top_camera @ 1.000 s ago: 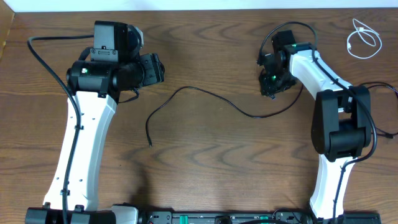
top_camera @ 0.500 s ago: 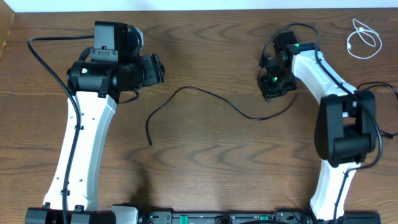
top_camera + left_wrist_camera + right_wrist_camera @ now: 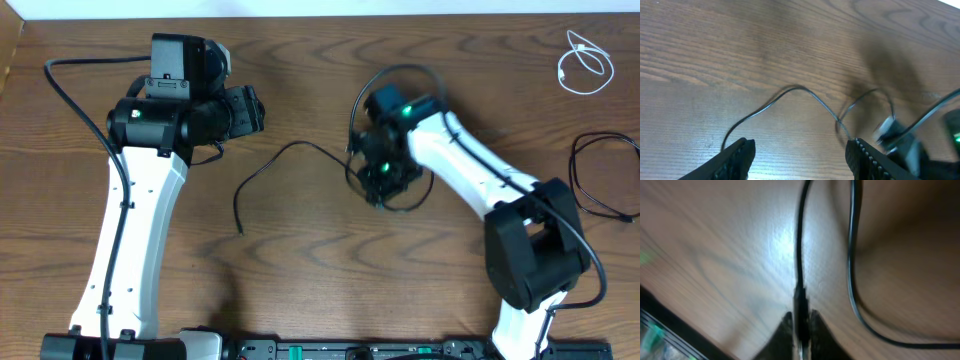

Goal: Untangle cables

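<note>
A long black cable (image 3: 262, 168) lies on the wooden table, from a free end at the centre left up and across to my right gripper (image 3: 383, 180). The right gripper is shut on that cable's plug end (image 3: 800, 305); the cord (image 3: 800, 240) runs away from the jaws and loops back beside them. My left gripper (image 3: 247, 110) is open and empty above the table; in the left wrist view (image 3: 800, 160) the same cable (image 3: 790, 90) arcs ahead of its fingers. A short white cable (image 3: 585, 65) lies looped at the far right corner. A second black cable (image 3: 598, 180) lies at the right edge.
The table is brown wood (image 3: 330, 270). The left arm's white link (image 3: 135, 240) runs down the left side. The right arm (image 3: 470, 165) reaches diagonally from the lower right to the centre. Thick black cords fixed to the arms loop near both wrists.
My right gripper has swung left from the upper right to the table's centre with the cable end in it. The cable has bunched into a loop there. The left arm has not moved.
</note>
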Tool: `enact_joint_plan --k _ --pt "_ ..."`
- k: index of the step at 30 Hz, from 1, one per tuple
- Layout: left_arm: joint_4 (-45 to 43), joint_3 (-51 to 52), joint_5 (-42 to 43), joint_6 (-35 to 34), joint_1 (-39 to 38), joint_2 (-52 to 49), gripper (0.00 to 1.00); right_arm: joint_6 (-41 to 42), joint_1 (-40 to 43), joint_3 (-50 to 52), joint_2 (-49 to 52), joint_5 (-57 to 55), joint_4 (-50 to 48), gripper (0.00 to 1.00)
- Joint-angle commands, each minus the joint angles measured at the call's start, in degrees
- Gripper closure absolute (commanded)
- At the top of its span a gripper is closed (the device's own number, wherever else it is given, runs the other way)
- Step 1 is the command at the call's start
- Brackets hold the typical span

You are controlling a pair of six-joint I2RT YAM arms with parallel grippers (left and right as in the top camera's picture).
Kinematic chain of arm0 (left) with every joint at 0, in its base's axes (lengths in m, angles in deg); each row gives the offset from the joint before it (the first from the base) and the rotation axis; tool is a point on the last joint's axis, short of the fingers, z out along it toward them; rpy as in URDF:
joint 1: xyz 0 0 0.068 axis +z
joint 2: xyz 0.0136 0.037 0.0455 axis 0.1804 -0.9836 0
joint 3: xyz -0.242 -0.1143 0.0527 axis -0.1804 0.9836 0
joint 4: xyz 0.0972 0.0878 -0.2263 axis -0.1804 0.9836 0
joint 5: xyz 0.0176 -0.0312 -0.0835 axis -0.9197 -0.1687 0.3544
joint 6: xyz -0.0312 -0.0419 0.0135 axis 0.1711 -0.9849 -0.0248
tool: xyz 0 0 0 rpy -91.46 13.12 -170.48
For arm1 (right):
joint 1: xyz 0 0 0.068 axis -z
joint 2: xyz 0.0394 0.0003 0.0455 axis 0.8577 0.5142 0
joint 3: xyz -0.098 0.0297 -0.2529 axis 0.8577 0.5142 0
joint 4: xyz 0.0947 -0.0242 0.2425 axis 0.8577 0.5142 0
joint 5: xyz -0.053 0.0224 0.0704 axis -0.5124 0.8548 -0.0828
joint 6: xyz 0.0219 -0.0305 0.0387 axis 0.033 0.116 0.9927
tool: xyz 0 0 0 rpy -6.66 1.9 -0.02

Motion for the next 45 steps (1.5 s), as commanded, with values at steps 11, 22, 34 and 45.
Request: enact_joint_plan --k 11,22,34,45 --pt "0.0 -0.4 0.7 0.6 0.2 -0.2 0.37 8.3 -0.8 1.8 0.5 -2.5 -15.1 0.27" --pt "-1.1 -0.4 0.6 1.0 1.6 -0.2 0.37 15.2 -5.4 2.0 7.1 -14.2 -30.2 0.46" --pt "-1.0 -0.3 0.7 1.0 1.6 -0.3 0.36 16.4 -5.5 1.6 9.3 -18.9 -26.4 0.96" --pt "-1.1 3.6 2.9 0.4 1.2 -1.3 0.36 16.4 3.9 0.1 9.3 -17.6 -11.6 0.99"
